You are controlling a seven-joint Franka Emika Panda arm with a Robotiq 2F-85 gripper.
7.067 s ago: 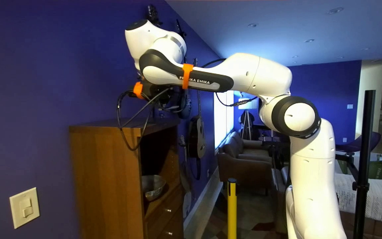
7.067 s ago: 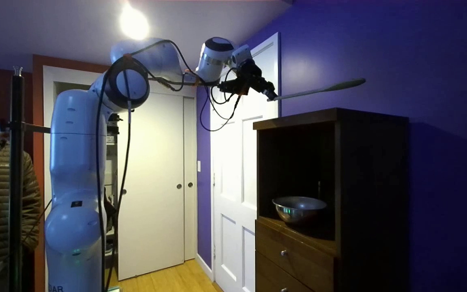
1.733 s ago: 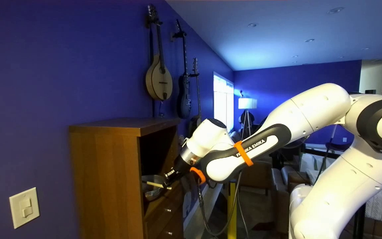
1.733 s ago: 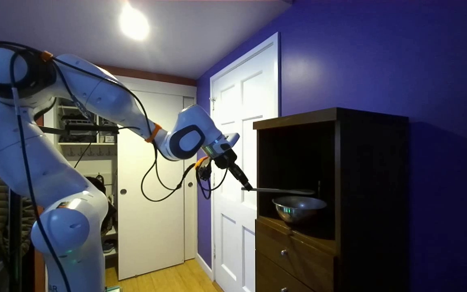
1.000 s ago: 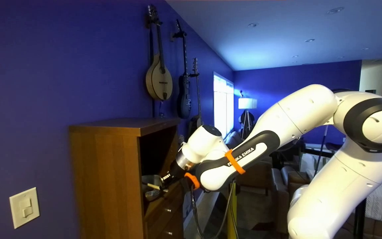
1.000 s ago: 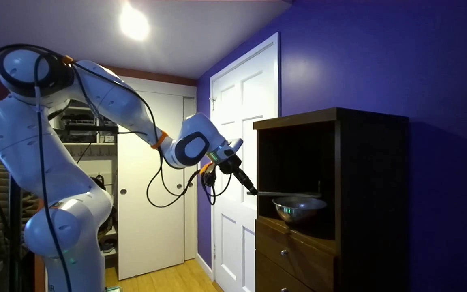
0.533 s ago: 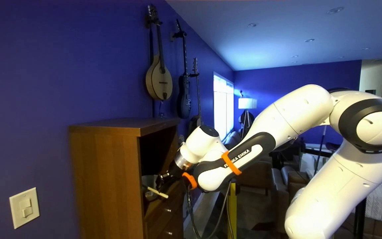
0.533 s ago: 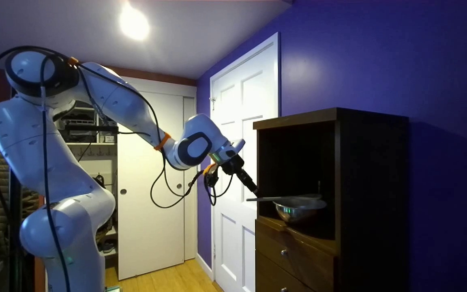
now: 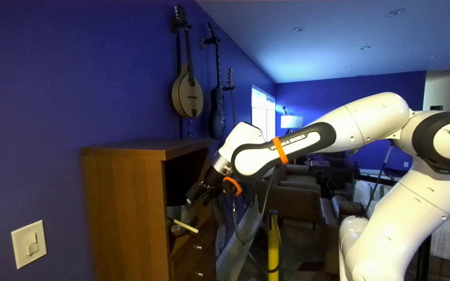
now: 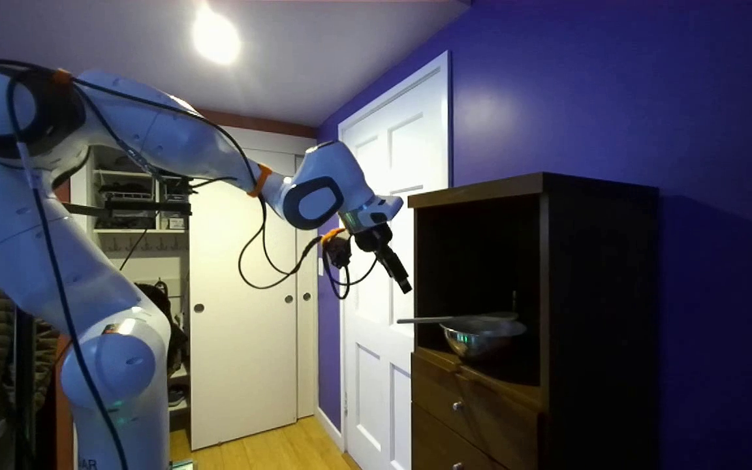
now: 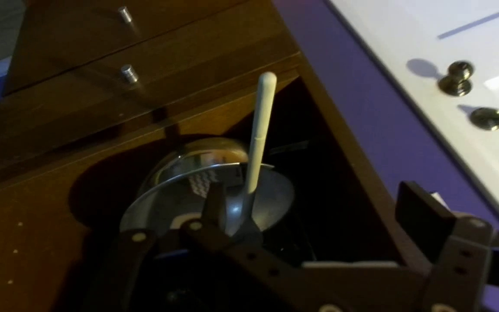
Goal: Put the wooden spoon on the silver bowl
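In the last half second the black two-fingered gripper [image 11: 316,196] has drawn up and back, while the long pale-handled wooden spoon [image 11: 259,138] has stayed put. Its jaws stand wide apart, holding nothing. The spoon lies nearly level across the round silver metal bowl [image 10: 477,344] in the brown wooden cabinet [image 9: 127,210], its handle jutting past the near rim toward the cabinet's front; whether its head touches the far rim I can't tell. That handle's free end is below the gripper, apart from it — so the retreat, I judge, should go up and outward, for a dip could tip the spoon. The placing itself looks done.
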